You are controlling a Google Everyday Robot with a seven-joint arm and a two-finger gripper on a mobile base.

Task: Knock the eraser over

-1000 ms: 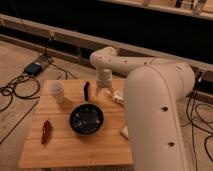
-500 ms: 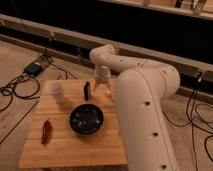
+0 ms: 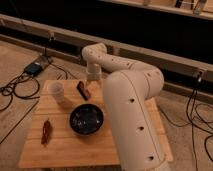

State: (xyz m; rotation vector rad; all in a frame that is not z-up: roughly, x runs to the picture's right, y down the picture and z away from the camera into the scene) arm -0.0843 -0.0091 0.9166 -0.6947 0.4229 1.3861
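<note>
One small dark rectangular eraser point(image 3: 83, 90) on wooden table point(image 3: 60, 145), right of white cup point(image 3: 56, 91), behind black bowl point(image 3: 86, 119). Looks light, stiff; push high on side. White gripper point(image 3: 93, 78) just right, near far edge.

The wooden table point(image 3: 65, 147) carries a black bowl point(image 3: 86, 119) near its centre. A white cup point(image 3: 56, 90) stands at 10 o'clock, the eraser point(image 3: 83, 90) at 12, a reddish-brown object point(image 3: 47, 131) at 8. The gripper point(image 3: 93, 80) hovers just beside the eraser at the far edge.
</note>
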